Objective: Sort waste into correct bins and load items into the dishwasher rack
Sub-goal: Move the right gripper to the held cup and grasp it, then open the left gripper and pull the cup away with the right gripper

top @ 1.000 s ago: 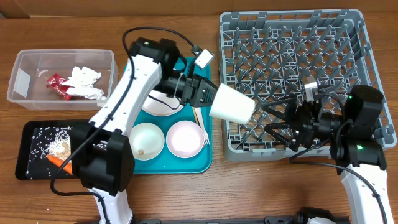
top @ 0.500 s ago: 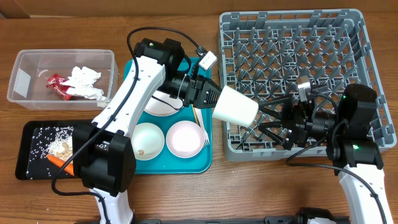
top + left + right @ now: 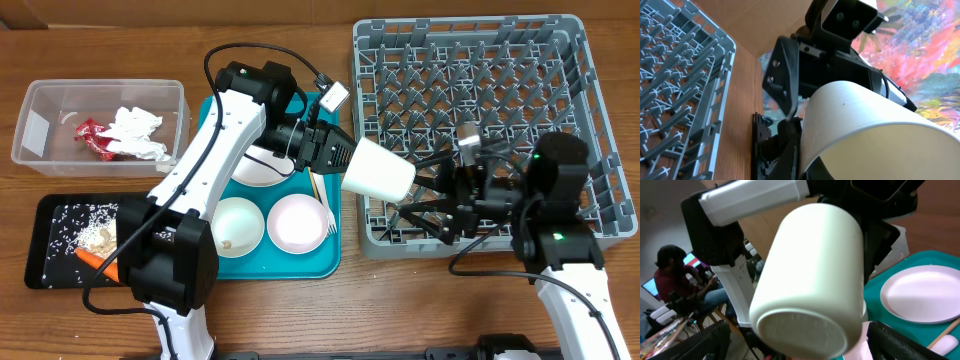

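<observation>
Bright, even light being cast from above.
Faint shadows are being thrown onto the table point(image 3: 300, 310); the cup point(image 3: 810, 275) is being blurred slightly.

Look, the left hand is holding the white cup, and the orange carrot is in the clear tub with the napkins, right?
Not quite. The overhead view shows the carrot in the black tray, not the clear tub. The left hand does hold the white cup, and the napkins are in the tub.

plate point(image 3: 255, 175) partly hidden; cup point(image 3: 865, 125) cropped
</observation>
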### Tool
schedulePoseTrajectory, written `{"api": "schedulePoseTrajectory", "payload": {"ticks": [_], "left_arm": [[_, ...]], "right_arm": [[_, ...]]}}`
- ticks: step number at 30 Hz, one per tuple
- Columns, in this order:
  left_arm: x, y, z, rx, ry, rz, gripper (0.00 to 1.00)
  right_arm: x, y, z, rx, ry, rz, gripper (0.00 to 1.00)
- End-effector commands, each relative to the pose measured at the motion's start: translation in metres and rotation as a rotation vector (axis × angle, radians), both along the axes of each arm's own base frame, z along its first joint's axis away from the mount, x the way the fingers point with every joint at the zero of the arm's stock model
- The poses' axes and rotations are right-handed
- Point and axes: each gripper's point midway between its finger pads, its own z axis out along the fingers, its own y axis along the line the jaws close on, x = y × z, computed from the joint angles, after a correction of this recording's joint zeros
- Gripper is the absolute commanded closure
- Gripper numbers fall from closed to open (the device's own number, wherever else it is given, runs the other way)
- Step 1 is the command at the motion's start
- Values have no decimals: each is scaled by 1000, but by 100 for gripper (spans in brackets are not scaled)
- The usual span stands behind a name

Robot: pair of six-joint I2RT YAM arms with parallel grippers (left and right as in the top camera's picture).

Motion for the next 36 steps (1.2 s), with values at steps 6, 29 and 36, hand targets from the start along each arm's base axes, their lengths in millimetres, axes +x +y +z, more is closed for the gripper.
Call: {"api": "schedulePoseTrajectory", "payload": {"ticks": [6,29,36], "left_arm": [[2,-1,10,-39,-26,4,96],[1,0,10,-35,-16,5,96],[1,0,7,-19,-19,2,96]], "right_arm": [[9,22,13,-20,-46,-37,10],[22,20,21,-7,-41,-106,43],[22,20,26,0,-63,-107,44]]}}
